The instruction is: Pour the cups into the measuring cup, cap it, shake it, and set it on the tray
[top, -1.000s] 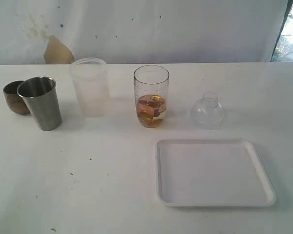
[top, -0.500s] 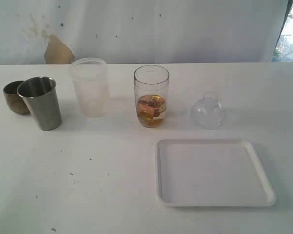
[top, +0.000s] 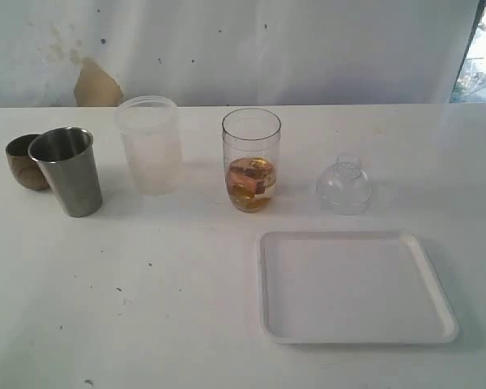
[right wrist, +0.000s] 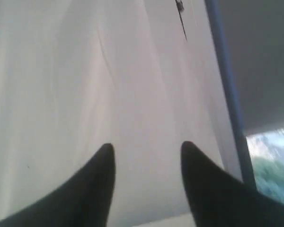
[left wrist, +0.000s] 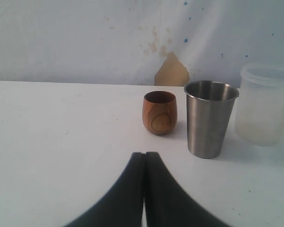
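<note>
The clear measuring cup point(top: 251, 160) stands mid-table, uncapped, with amber and orange contents at its bottom. To its left stands the frosted plastic cup point(top: 150, 145), then the steel tumbler point(top: 67, 171) and the brown wooden cup point(top: 24, 161). The white tray point(top: 355, 286) lies empty at the front right. Neither arm shows in the exterior view. My left gripper point(left wrist: 145, 154) is shut and empty, short of the wooden cup point(left wrist: 159, 112) and the steel tumbler point(left wrist: 210, 117). My right gripper point(right wrist: 146, 145) is open and empty, facing a white backdrop.
A small clear dome lid point(top: 344, 185) sits on the table right of the measuring cup, behind the tray. A white curtain wall with a tan patch point(top: 95, 84) backs the table. The frosted cup point(left wrist: 266, 104) is at the left wrist view's edge.
Nothing on the table has moved across the exterior frames, and no arm has come into that view.
</note>
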Robot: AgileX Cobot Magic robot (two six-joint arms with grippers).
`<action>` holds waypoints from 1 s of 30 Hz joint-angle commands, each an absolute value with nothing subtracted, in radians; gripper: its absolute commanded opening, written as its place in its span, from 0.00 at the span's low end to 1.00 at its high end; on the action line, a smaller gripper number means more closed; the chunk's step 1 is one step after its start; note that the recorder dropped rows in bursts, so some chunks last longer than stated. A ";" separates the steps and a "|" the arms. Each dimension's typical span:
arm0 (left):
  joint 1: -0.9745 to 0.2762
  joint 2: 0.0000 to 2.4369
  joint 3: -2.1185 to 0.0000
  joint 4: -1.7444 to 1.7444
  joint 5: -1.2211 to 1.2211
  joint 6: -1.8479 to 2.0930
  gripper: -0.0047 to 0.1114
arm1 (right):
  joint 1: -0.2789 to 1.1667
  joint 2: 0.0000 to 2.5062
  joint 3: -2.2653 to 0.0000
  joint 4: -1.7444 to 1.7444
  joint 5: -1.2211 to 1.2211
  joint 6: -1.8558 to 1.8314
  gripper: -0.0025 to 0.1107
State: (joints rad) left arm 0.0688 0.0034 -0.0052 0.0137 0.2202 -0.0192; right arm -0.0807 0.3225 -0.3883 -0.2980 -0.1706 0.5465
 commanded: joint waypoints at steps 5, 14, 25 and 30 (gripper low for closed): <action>0.073 0.000 0.000 0.021 0.209 -0.023 0.04 | -0.049 0.828 -0.679 -0.292 0.258 0.445 0.65; 0.073 0.000 0.000 0.021 0.209 -0.023 0.04 | -0.007 1.310 -0.991 0.239 0.548 -0.154 0.65; 0.073 0.000 0.000 0.021 0.209 -0.023 0.04 | 0.152 1.695 -1.271 0.311 0.587 -0.297 0.65; 0.073 0.000 0.000 0.021 0.209 -0.023 0.04 | 0.169 1.819 -1.361 0.259 0.610 -0.284 0.65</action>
State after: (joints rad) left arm 0.0688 0.0034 -0.0052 0.0137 0.2202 -0.0192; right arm 0.1665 1.7710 -1.3226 0.2913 0.5950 -0.2825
